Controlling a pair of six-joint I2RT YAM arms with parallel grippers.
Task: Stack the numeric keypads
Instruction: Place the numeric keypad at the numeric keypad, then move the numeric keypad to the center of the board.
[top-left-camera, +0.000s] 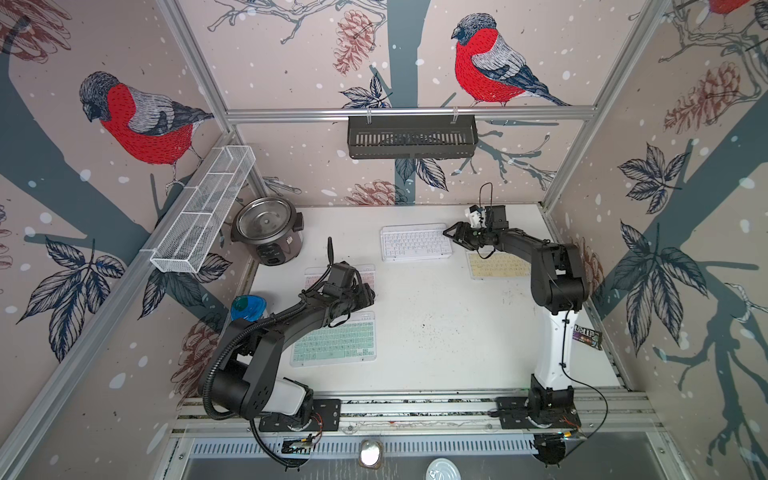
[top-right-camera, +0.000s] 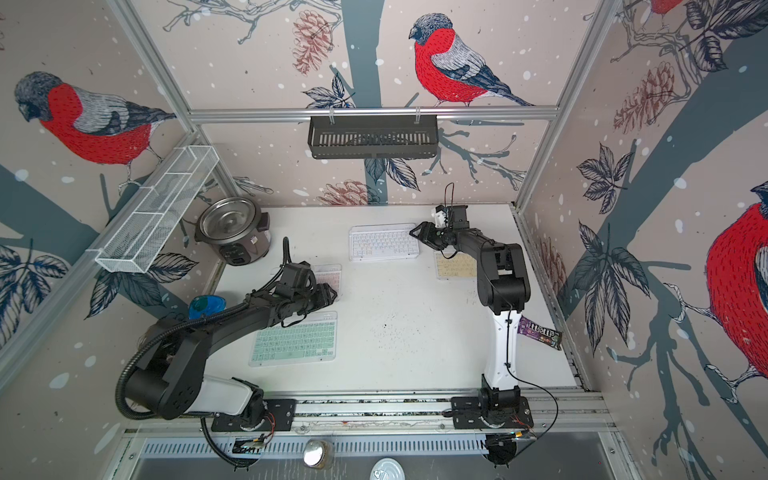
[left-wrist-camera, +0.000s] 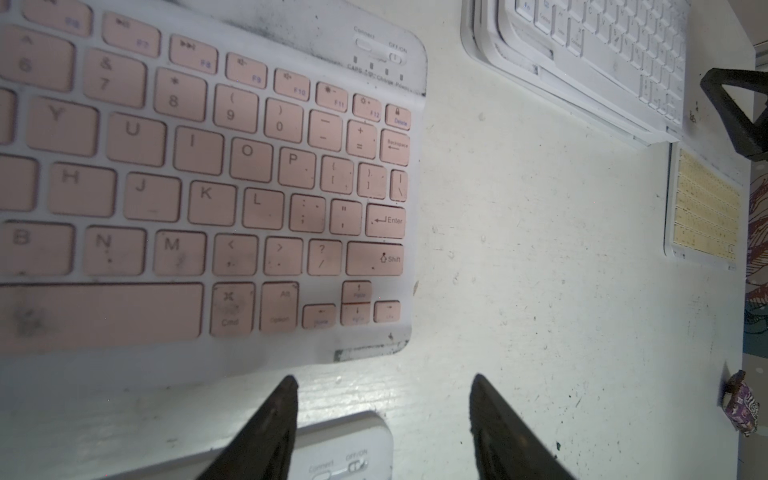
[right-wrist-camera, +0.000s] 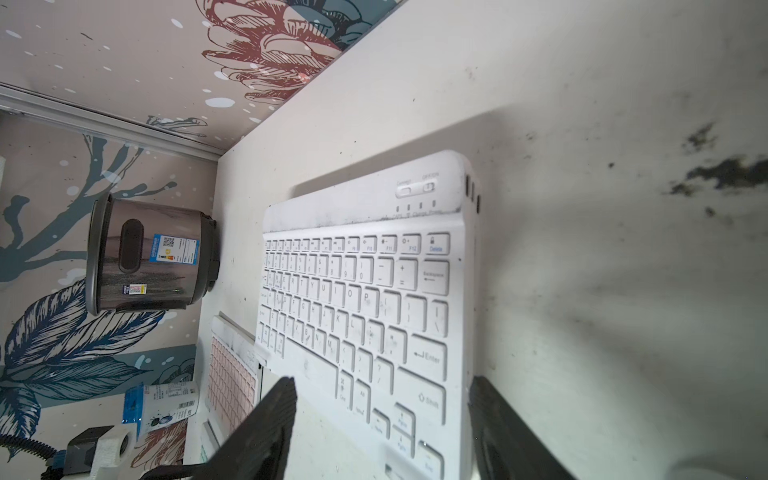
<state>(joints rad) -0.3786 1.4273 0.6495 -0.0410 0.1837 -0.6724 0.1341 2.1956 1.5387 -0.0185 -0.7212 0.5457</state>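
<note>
My left gripper (left-wrist-camera: 382, 380) hangs released over bare table, fingers apart with nothing between them, just off the near right corner of the thin, white-framed, pink-keyed keypad (left-wrist-camera: 199, 174). That keypad lies flat on the left of the scuffed white tabletop (top-left-camera: 436, 324). Nearer to me the mint-green-keyed keypad (top-left-camera: 334, 341) also lies flat, its far left corner hidden by the black left arm (top-left-camera: 291, 320).

At the far centre the white-keyed keypad (top-left-camera: 415, 242) sits on at least one more white frame, slightly offset — how many lie beneath I cannot tell. My right gripper (right-wrist-camera: 382, 384) is at that pile's right end with its jaws spread, and the top keypad's right-hand keys show between them. I cannot tell whether a finger touches it.

Just right of the pile, the pale-yellow-keyed keypad (top-left-camera: 498, 266) lies partly under the black right arm (top-left-camera: 523, 245). A round grey rice cooker (top-left-camera: 268, 230) stands at the far left, and a purple candy packet (top-left-camera: 587, 336) lies by the right edge.
</note>
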